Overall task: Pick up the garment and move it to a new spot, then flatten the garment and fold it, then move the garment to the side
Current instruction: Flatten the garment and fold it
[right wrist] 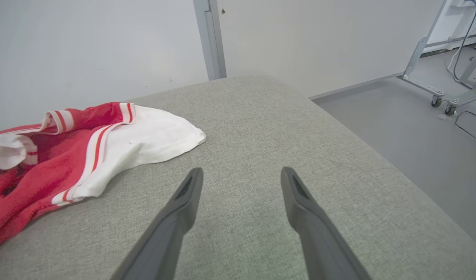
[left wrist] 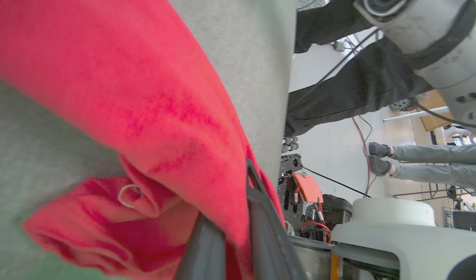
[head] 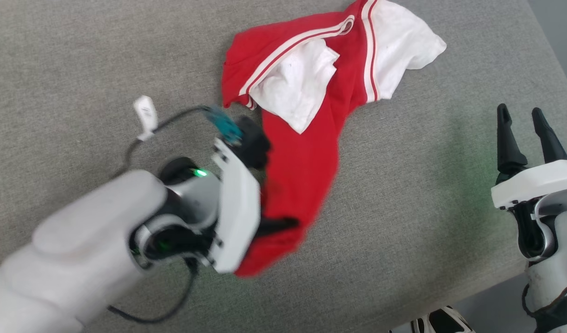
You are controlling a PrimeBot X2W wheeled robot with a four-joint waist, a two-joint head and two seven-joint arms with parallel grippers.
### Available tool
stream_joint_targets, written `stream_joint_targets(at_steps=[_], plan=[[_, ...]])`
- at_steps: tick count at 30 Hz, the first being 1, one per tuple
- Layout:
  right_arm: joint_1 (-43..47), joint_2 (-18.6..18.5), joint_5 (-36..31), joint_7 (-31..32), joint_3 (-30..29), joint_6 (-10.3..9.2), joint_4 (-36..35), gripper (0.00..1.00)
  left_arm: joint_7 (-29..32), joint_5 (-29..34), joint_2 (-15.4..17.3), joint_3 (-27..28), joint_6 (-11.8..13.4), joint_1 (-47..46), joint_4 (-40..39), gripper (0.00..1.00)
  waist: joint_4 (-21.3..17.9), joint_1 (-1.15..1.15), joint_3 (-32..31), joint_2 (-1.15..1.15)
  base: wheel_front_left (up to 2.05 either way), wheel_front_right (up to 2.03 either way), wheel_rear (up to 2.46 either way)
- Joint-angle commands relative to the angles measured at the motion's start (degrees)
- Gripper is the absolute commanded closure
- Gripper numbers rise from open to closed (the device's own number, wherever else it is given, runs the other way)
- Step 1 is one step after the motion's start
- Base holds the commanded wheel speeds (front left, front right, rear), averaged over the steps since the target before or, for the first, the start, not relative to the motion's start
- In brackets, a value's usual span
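**Red hem pinched at the lower centre: slip and snag risks**

The garment (head: 302, 162) is seen lying crumpled on the grey table (head: 403, 208). It runs from the upper centre of the head view down to the lower centre, with one white sleeve folded over the red body and the other spread at the upper right. Its lower red edge is clamped in the left claw (head: 274, 222), whose fingers are nearly closed with cloth bunched between them in the left wrist view. The right claw (right wrist: 241, 173) is held wide and empty above bare table at the right edge of the head view, well apart from the cloth.

Only a thin fold appears to be gripped, so the fabric could be pulled free if it is lifted or dragged quickly. Because a single end is held, the rest may trail, twist and bunch further, and flattening would be made harder. The loose cable (head: 177, 115) beside the left wrist could be caught on the cloth. A spot chosen too near the table's lower edge could let the garment slide off.
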Motion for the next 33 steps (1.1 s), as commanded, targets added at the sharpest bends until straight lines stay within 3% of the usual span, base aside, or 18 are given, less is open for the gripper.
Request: stream_joint_targets(at_steps=[1, 6, 11, 12, 13, 14, 15, 26, 33], plan=[[0.58, 0.48, -0.11, -0.35, -0.08, 0.00, -0.10, 0.00, 0.41, -0.79, -0.39, -0.35, 0.06, 1.01, -1.64, 1.00, -0.15, 0.00, -0.03, 0.00, 0.00, 0.00, 0.00], [0.83, 1.20, 0.31, -0.60, 0.17, 0.00, -0.59, 0.00, 1.38, -3.40, -3.41, -2.20, 0.05, 2.03, -6.73, 1.00, -0.59, 0.00, 0.56, 0.00, 0.00, 0.00, 0.00], [0.59, 1.81, 0.67, -0.74, 0.60, 0.00, -0.89, 0.00, 1.42, -2.62, -6.02, -4.34, 0.06, 2.71, -6.39, 1.00, -0.89, 0.00, 1.27, 0.00, 0.00, 0.00, 0.00], [0.48, 1.94, 0.78, -0.84, 0.70, 0.00, -0.87, 0.00, 0.80, -1.82, -6.60, -4.66, 0.06, 2.97, -5.70, 0.90, -0.94, 0.00, 1.44, 0.00, 0.00, 0.00, 0.00], [0.36, 2.07, 0.82, -0.89, 0.80, 0.00, -0.84, 0.00, 0.00, -1.30, -7.05, -4.84, 0.06, 3.38, -4.57, 0.57, -1.00, 0.00, 1.55, 0.00, 0.00, 0.00, 0.00], [0.18, 2.21, 0.88, -0.98, 0.94, 0.00, -0.81, 0.00, -0.50, -1.06, -7.14, -5.06, 0.06, 3.47, -3.69, 0.41, -1.08, 0.00, 1.67, 0.00, 0.00, 0.00, 0.00], [-0.13, 2.33, 1.00, -1.07, 1.16, 0.00, -0.67, 0.00, -1.53, 0.68, -6.50, -5.10, 0.06, 2.51, -1.81, 0.00, -1.18, 0.00, 1.76, 0.00, 0.00, 0.00, 0.00], [0.81, 2.44, 1.00, -1.48, 1.71, 0.00, 0.15, 0.00, -0.99, 3.19, 1.66, -1.68, 0.37, -4.52, -2.90, 0.00, -0.71, 0.00, 0.26, 0.00, 0.00, 0.00, 0.00], [0.37, 2.93, 1.31, -1.58, 2.90, 0.00, 0.45, 0.00, -2.64, 7.79, 2.90, 1.56, 0.65, -11.31, 1.62, 0.00, -1.47, 0.00, 0.21, 0.00, 0.00, 0.00, 0.00]])
